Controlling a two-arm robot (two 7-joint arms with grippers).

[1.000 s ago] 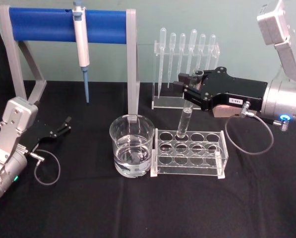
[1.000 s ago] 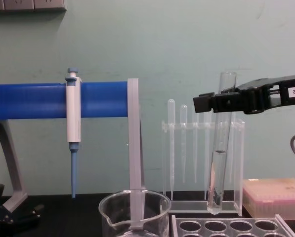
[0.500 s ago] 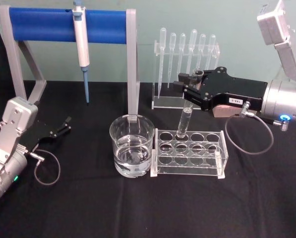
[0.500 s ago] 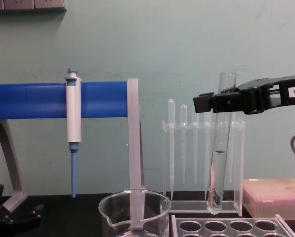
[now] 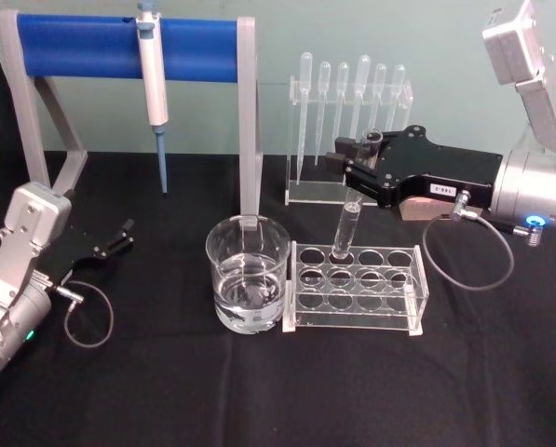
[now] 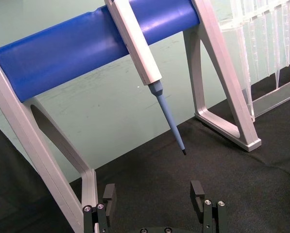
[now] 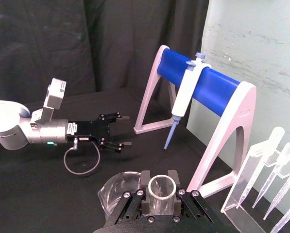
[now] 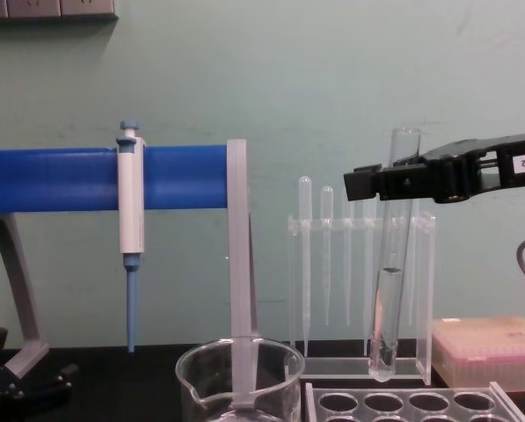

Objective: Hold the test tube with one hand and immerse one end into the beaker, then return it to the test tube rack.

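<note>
Pincer [image 5: 354, 162] on right arm clamps test tube [image 5: 345, 228] near rim, above rack [image 5: 400, 300].

FREE: bare tabletop [image 5: 259, 391] in front of beaker [image 5: 248, 270] and test tube rack [image 5: 354, 289], also between beaker and left gripper [image 5: 126, 233] | BLOCKED: pipette stand post [image 5: 250, 121] just behind beaker; dropper rack [image 5: 350, 130] behind test tube rack | ABOVE: beaker mouth open; test tube [image 5: 345, 228] hangs just over the rack's back row
</note>
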